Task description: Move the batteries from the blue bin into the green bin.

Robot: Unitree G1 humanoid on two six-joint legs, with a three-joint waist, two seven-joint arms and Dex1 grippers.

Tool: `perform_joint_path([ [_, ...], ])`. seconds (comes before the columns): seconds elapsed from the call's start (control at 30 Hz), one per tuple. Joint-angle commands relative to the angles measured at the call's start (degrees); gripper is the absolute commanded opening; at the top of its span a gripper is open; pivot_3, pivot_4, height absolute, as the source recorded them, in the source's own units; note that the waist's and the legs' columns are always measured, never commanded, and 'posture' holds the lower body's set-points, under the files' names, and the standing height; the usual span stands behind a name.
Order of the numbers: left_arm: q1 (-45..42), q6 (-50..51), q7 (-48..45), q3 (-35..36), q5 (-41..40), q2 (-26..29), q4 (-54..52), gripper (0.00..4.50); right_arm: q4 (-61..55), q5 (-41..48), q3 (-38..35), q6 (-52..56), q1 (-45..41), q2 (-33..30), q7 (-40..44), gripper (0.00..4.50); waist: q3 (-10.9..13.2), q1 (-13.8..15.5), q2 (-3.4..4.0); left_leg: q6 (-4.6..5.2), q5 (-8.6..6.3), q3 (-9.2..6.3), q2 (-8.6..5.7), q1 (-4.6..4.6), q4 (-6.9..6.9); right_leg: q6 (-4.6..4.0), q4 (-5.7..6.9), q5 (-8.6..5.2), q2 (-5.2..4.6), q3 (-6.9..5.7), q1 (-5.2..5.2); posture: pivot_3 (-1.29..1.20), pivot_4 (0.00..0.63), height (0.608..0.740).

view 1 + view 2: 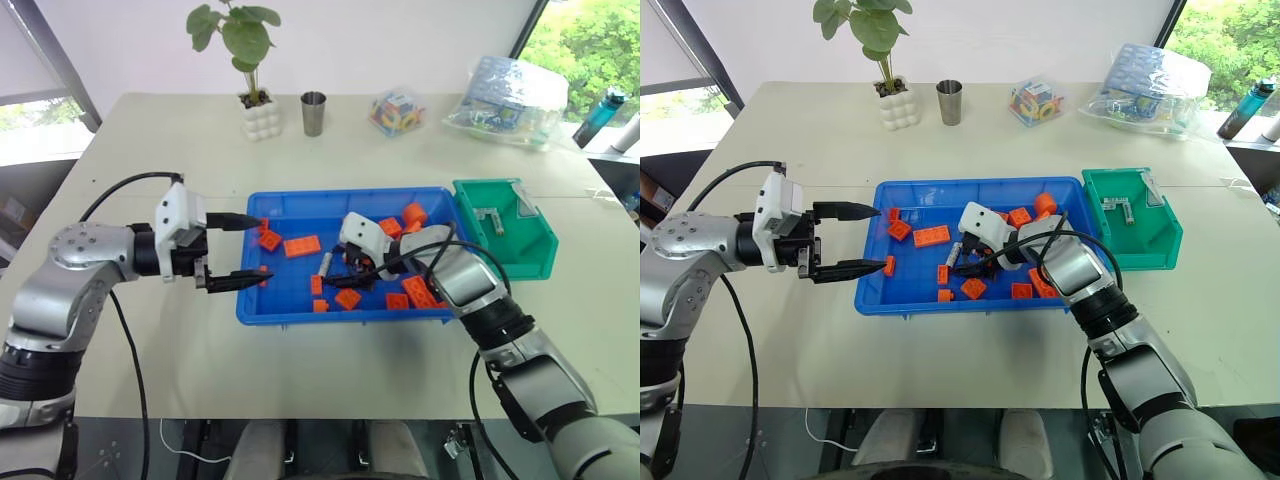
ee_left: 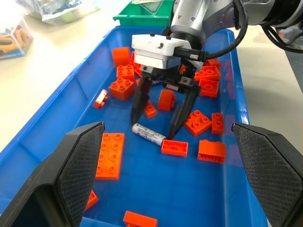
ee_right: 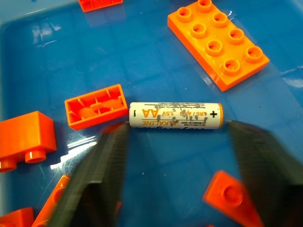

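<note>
- An AA battery [image 3: 175, 115] is lying flat on the floor of the blue bin [image 1: 300, 204], among orange toy bricks [image 1: 301, 246], its ends facing the two black fingers.
- The right pincer [image 2: 157, 123] is reaching down over it, fingers part-open and straddling the battery along its length, one tip at each end; nothing is gripped yet.
- The left pincer [image 1: 242, 251] is hovering wide open and empty at the bin's left rim, farther off.
- The green bin [image 1: 505, 229] is sitting on the tabletop [image 1: 150, 150], touching the blue bin's right end, batteries already inside.
</note>
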Motion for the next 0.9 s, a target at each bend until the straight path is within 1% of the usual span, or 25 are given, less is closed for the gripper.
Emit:
perform_joint_path([
  [0.03, -1.22, -1.05, -0.34, 0.7, -0.07, 0.25, -0.37, 4.5, -1.95, 0.69, -1.11, 0.31, -0.38, 0.25, 0.01, 2.22, 0.0, 0.0, 0.0, 0.0, 0.0, 0.0, 0.0, 0.0, 0.0, 0.0, 0.0, 0.0, 0.0, 0.0, 0.0, 0.0, 0.15, 0.711],
  [0.27, -1.57, -1.28, -0.38, 0.27, 0.35, -0.39, -0.07, 4.5, -4.87, 1.16, -2.69, 1.4, -0.8, -1.53, -0.26, 2.22, 0.0, 0.0, 0.0, 0.0, 0.0, 0.0, 0.0, 0.0, 0.0, 0.0, 0.0, 0.0, 0.0, 0.0, 0.0, 0.0, 0.15, 0.711],
  [0.37, -1.66, -1.37, -0.35, 0.07, 0.45, -0.73, -0.02, 4.5, -8.17, 3.34, -7.15, 4.72, -1.65, -4.08, -0.41, 2.22, 0.0, 0.18, 0.0, 0.0, 0.0, 0.0, -0.01, 0.0, 0.0, 0.0, 0.0, 0.0, -0.01, 0.0, 0.0, 0.0, 0.15, 0.711],
  [0.47, -1.93, -1.9, -0.52, -0.48, 0.79, -1.31, 0.59, 4.5, -10.53, 6.98, -15.89, 10.4, -3.08, -9.4, -1.0, 2.22, 0.02, 0.34, -0.01, 0.0, 0.0, 0.0, -0.02, -0.01, 0.01, 0.0, -0.01, 0.0, -0.02, 0.0, 0.02, 0.0, 0.15, 0.711],
  [0.5, -2.05, -2.11, -0.6, -0.59, 0.88, -1.47, 0.85, 4.5, -10.9, 7.83, -17.65, 11.74, -3.28, -10.72, -1.25, 2.22, 0.03, 0.37, -0.02, 0.0, 0.0, -0.01, -0.02, -0.01, 0.01, 0.0, -0.01, 0.0, -0.03, 0.0, 0.02, 0.0, 0.15, 0.711],
  [0.57, -2.6, -2.69, -0.63, -1.2, 1.14, -2.12, 1.56, 4.5, -10.34, 8.54, -22.45, 13.08, -2.52, -16.16, -1.36, 2.22, 0.03, 0.32, -0.02, 0.0, 0.0, -0.01, -0.02, -0.02, 0.01, 0.0, -0.03, 0.0, -0.04, 0.0, 0.02, 0.0, 0.15, 0.711],
  [0.73, -3.89, -4.02, -1.34, -2.64, 2.01, -3.83, 3.3, 4.5, -6.73, 8.88, -30.23, 13.17, 1.5, -26.98, -1.52, 2.22, 0.04, 0.25, -0.04, 0.02, -0.01, 0.0, -0.02, -0.02, -0.02, 0.0, -0.08, 0.0, -0.03, -0.01, 0.06, 0.0, 0.15, 0.711],
  [0.8, -4.64, -4.47, -1.63, -3.4, 2.26, -4.51, 4.04, 4.5, -5.66, 9.08, -32.14, 13.14, 3.37, -29.45, -1.88, 2.22, 0.04, 0.15, -0.04, 0.02, -0.01, 0.03, 0.0, -0.02, -0.02, 0.0, -0.1, 0.0, -0.04, 0.0, 0.05, 0.0, 0.15, 0.711],
  [0.9, -6.02, -5.22, -2.15, -4.5, 2.75, -5.61, 5.17, 4.5, -6.04, 9.38, -33.87, 13.29, 7.0, -31.13, -2.8, 2.22, 0.04, -0.02, -0.04, 0.02, -0.01, 0.1, 0.07, -0.01, -0.02, 0.0, -0.1, 0.0, -0.01, 0.01, 0.04, 0.0, 0.15, 0.711],
])
